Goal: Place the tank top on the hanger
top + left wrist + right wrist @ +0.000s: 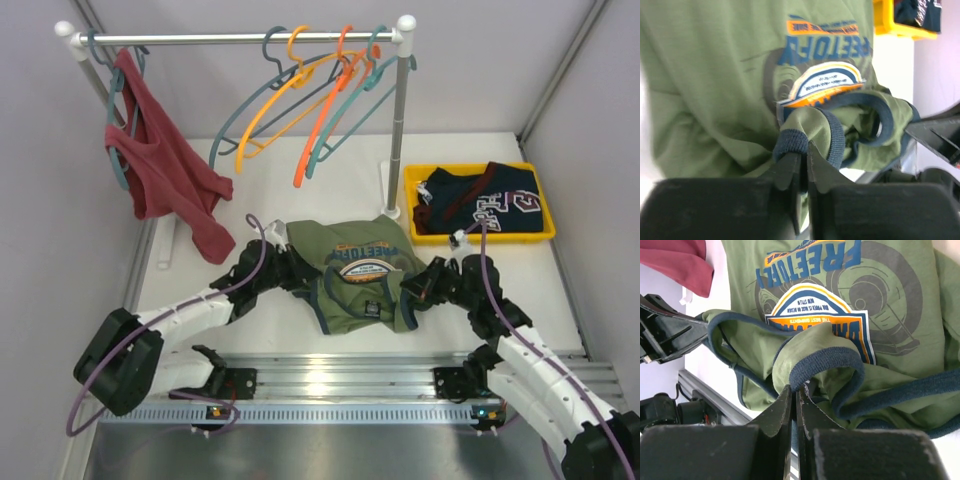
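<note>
The tank top (355, 270) lay crumpled on the white table (270, 180) between the two arms, a soft olive knit with ribbed dark navy trim and a round orange-and-white print with blue lettering on its chest. From above, the left gripper (285, 272) met its left edge and the right gripper (420, 290) its right edge, but the fingers were too small there to judge. The wrist cameras settled it. In the left wrist view the left gripper (802, 160) had its black, wedge-shaped fingers pressed together on a rolled fold of ribbed trim, the green cloth (715, 75) bunched above it. In the right wrist view the right gripper (795, 397) likewise pinched a curled loop of the navy band, with the fabric (920, 340) spread flat behind. Only the top camera showed the hanger (222, 125), thin slate blue-grey plastic, hooked on the metal rail (240, 39) beside a yellow hanger (262, 115) and an orange hanger (318, 125), well apart from the tank top. It also showed the red tank top (165, 170) draped at the rail's left end, and the yellow tray (412, 200) holding a navy garment (500, 205) at the right. The left wrist view caught only a corner of that tray (900, 27); the right wrist view caught a patch of the red cloth (680, 262).
</note>
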Tool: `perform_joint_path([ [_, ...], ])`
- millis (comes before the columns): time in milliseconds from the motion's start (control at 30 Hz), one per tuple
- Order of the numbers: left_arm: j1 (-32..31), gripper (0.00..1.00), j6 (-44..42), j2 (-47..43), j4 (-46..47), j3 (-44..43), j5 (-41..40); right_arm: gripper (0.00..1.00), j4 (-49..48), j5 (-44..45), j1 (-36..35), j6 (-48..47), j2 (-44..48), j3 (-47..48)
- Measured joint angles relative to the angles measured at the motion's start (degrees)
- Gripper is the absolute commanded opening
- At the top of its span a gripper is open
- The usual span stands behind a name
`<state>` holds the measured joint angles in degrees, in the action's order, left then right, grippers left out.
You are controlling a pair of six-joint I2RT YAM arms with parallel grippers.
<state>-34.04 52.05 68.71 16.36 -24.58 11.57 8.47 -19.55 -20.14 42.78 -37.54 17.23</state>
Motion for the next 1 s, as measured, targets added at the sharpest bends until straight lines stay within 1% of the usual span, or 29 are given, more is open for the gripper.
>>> perform_joint_path([
  [67,-0.02,0.23,-0.35,0.59,-0.04,-0.85,1.88,0.0,-0.07,0.02,-0.04,-0.28,0.11,-0.07],
  [100,-0.02,0.31,-0.39,0.52,-0.04,-1.01,2.6,0.0,-0.28,0.0,-0.07,-0.37,0.26,-0.33],
  [133,0.0,0.35,-0.72,0.22,-0.13,-1.03,3.06,0.0,-0.22,0.0,-0.07,-0.52,0.44,-0.52],
  [200,0.0,0.39,-0.92,-0.9,-1.18,-1.03,3.52,0.0,0.0,0.13,-0.09,-0.79,0.72,-0.9],
  [233,0.0,0.43,-1.07,-1.79,-2.01,-1.03,3.63,0.0,0.02,0.17,-0.09,-0.85,0.76,-0.96],
  [333,0.0,0.48,-2.32,-6.8,-5.9,-1.14,3.74,0.0,0.11,0.26,-0.09,-1.42,0.79,-0.96],
  [467,0.0,0.5,-4.42,-12.74,-11.89,-2.71,3.82,0.0,0.15,0.33,-0.11,-2.19,0.74,-0.96],
  [733,0.0,0.49,-9.29,-23.61,-26.77,-6.32,5.81,0.0,0.09,0.39,-0.11,-2.29,0.15,-0.96],
  [900,-0.02,0.49,-12.28,-27.65,-32.76,-12.98,9.79,0.0,0.07,0.39,-0.11,-2.34,-0.9,-0.96],
  [1000,-0.02,0.49,-14.6,-28.26,-34.14,-20.0,12.31,0.0,0.02,0.39,-0.11,-2.54,-1.46,-0.96],
])
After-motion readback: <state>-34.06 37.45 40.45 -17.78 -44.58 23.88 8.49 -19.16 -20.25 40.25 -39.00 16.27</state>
